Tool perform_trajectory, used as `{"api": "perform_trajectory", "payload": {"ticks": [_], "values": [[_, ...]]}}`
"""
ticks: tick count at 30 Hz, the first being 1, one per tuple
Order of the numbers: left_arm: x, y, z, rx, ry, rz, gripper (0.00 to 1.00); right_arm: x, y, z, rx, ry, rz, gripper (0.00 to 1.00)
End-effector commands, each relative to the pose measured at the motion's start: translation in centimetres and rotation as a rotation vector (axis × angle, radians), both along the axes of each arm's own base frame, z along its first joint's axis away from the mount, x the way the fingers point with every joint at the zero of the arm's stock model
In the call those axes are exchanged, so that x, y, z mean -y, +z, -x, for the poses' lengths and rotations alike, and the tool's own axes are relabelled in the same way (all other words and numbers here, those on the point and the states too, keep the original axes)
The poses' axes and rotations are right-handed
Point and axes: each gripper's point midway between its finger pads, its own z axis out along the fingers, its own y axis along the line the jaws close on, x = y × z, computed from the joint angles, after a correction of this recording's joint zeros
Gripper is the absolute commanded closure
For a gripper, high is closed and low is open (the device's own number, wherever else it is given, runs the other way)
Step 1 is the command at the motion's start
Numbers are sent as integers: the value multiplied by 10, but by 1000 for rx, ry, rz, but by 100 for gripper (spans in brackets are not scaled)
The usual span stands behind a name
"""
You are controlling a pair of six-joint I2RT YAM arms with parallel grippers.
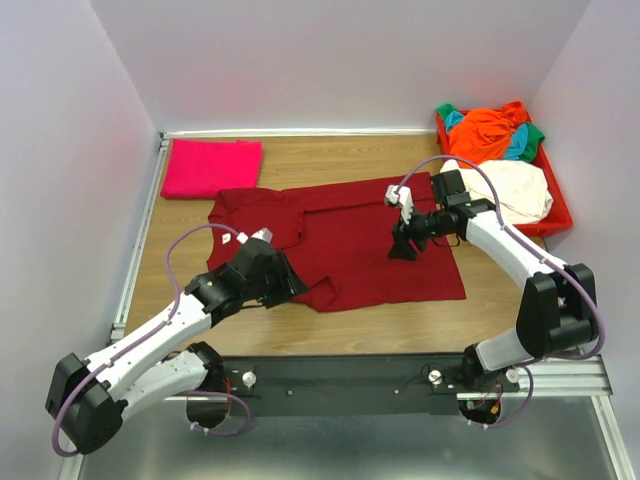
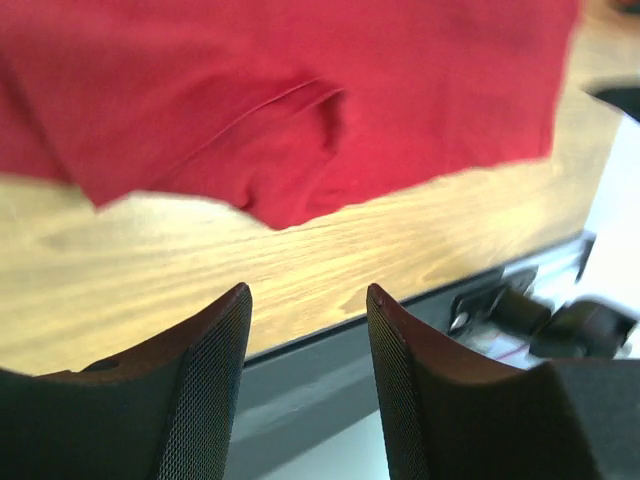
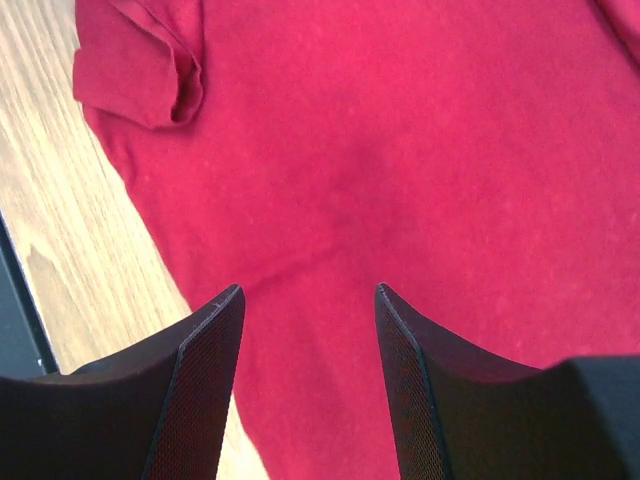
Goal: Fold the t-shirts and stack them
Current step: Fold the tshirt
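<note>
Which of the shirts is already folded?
The magenta-pink shirt, lying far left as a neat rectangle; the maroon shirt lies spread out, and the other shirts sit heaped in the red tray.

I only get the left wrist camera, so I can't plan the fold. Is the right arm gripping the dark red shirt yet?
Observer: No. The right gripper is above the large dark red cloth t-shirt, jaws open, holding nothing.
Operator: Is any shirt folded already?
Observer: Yes, a magenta-pink cloth shirt lies folded at the far left.
Operator: Where are the rest?
Observer: A heap of unfolded shirts, orange and cream among them, sits in the red plastic tray at the far right.
</note>
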Motion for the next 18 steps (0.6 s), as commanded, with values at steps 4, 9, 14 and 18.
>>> {"api": "perform_trajectory", "payload": {"ticks": [4, 9, 14, 18], "values": [[-16, -25, -26, -113, 428, 16, 50, 9, 8, 8, -9, -25, -47, 38], [-29, -40, -28, -159, 576, 22, 50, 14, 4, 7, -15, -35, -46, 38], [-40, -71, -20, -220, 625, -44, 44, 15, 4, 8, -20, -36, -50, 38], [-43, -85, -18, -245, 658, -56, 43, 16, 3, 7, -24, -41, -54, 38]]}}
